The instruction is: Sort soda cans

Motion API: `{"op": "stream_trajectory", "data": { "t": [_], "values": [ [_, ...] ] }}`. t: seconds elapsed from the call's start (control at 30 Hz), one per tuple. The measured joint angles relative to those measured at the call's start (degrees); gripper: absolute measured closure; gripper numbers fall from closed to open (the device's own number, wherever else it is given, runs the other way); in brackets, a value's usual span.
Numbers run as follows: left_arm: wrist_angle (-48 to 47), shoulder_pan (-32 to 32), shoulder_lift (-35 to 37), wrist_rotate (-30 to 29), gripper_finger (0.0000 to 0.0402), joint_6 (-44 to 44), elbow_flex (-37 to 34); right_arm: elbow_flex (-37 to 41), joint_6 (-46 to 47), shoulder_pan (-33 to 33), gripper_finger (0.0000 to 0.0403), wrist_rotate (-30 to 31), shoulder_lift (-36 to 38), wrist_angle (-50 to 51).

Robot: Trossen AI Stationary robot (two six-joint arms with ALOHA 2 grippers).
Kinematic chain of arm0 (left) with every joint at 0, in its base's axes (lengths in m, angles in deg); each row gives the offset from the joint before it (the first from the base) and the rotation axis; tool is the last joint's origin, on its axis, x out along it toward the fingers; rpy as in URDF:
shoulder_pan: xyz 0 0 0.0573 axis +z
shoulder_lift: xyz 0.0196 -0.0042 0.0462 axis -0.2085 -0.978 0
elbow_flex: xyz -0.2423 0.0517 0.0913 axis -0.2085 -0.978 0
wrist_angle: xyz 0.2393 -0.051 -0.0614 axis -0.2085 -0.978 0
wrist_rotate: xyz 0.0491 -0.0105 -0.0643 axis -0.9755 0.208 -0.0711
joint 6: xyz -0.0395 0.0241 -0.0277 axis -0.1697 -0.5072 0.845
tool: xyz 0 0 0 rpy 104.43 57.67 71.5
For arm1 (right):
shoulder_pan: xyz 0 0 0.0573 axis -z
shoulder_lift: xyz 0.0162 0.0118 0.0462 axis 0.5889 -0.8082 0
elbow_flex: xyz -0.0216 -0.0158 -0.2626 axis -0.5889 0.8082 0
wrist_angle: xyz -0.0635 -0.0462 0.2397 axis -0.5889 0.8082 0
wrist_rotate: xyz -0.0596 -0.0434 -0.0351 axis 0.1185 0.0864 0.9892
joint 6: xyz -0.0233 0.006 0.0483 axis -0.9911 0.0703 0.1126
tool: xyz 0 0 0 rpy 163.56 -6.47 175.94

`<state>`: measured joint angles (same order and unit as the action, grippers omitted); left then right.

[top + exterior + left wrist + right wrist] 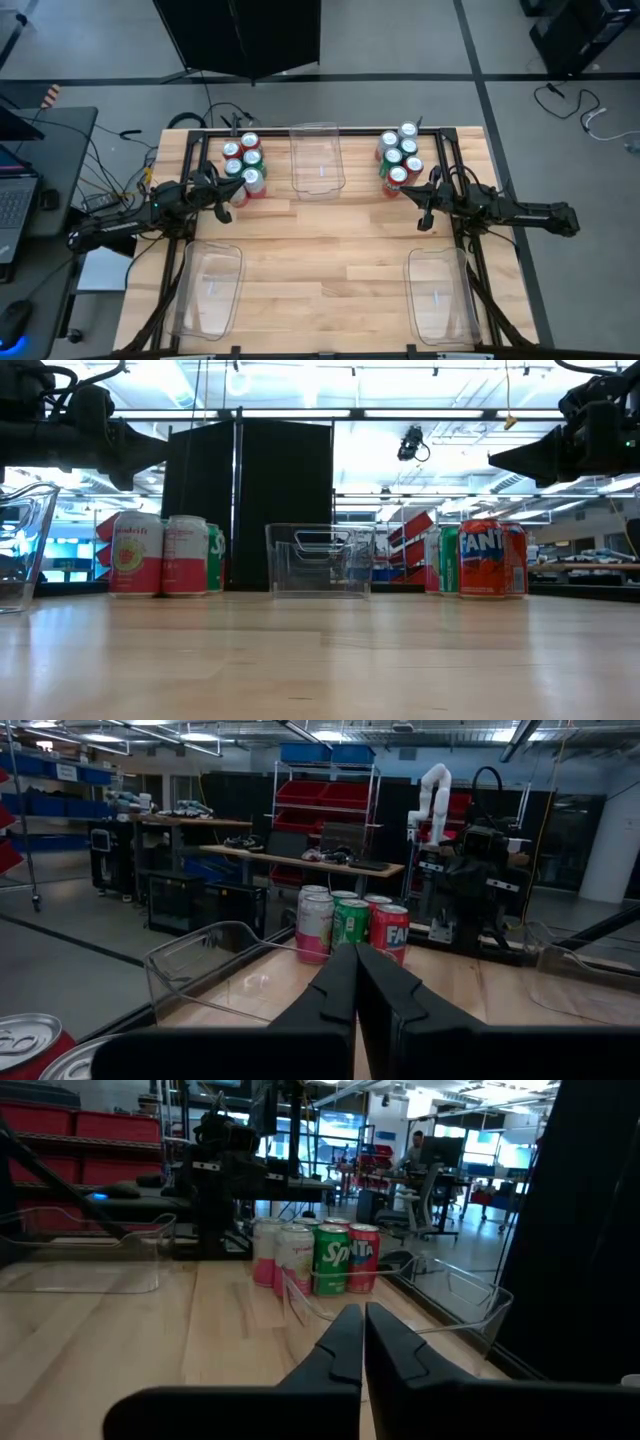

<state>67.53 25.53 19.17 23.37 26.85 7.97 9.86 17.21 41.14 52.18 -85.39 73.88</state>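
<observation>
Two clusters of soda cans stand upright on the wooden table near its far edge: a left cluster (243, 165) (160, 555) (315, 1258) and a right cluster (400, 160) (480, 558) (350, 925), in red, green and white-pink. My left gripper (224, 208) (355, 960) hovers shut just near of the left cluster and touches nothing. My right gripper (424, 212) (355, 1320) hovers shut just near of the right cluster and also touches nothing. Both point level across the table toward each other.
A clear plastic bin (318, 158) (320, 560) stands between the two clusters at the far middle. Two more clear bins sit near the front edge, one at the left (210, 290) and one at the right (440, 295). Bare wood lies in the middle of the table.
</observation>
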Motion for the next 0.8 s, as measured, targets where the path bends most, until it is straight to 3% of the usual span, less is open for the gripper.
{"op": "stream_trajectory", "data": {
  "t": [0.3,0.6,0.8],
  "values": [
    [1.29,0.00,-0.02,0.00,0.0392,0.00,0.00,0.00,-0.01,0.00,0.0402,-0.01,-0.02,-2.09],
    [3.62,-0.01,-0.02,-0.03,0.0392,0.00,0.00,0.00,0.01,0.00,0.0399,0.05,0.00,-10.68],
    [4.00,-0.02,-0.02,-0.03,0.0392,0.00,0.00,0.00,3.55,0.02,0.0396,3.47,-0.54,-16.42]
  ]
}}
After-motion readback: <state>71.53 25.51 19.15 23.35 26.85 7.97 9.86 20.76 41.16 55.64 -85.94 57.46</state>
